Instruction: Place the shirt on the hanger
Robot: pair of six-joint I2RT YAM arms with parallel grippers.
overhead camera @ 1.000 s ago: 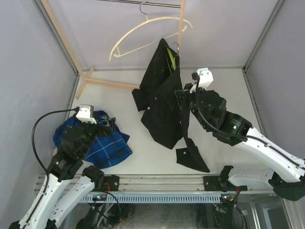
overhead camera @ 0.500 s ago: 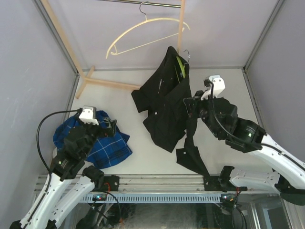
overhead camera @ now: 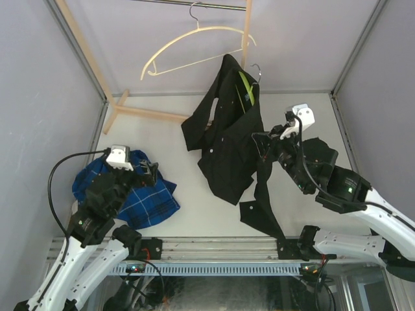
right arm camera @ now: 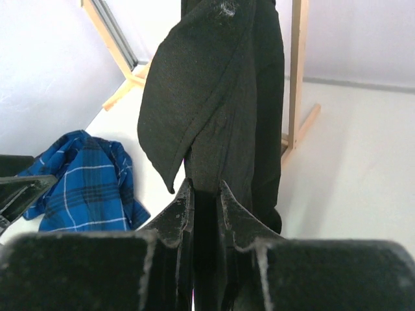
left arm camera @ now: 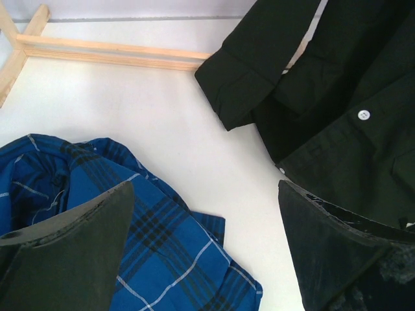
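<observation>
The plain black short-sleeved button-up shirt (overhead camera: pixel 224 139) hangs just ahead of my right gripper (right arm camera: pixel 204 191), whose 2 fingers (right arm camera: pixel 181 210) pinch a fold of its front, with the thin lime-green plastic hanger (overhead camera: pixel 245 87) showing inside the collar above and beyond that grip. My left gripper (left arm camera: pixel 204 188) sits spread wide and empty over the crumpled blue plaid shirt (left arm camera: pixel 65 168). I judge I'm mid-dressing: next, ease the cloth square over the hanger's shoulders without dragging it off.

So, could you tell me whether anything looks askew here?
The shirt hangs lopsided on the hanger, bunched to one side, its lower part trailing onto the table while the right pincer pinches its fabric.
</observation>
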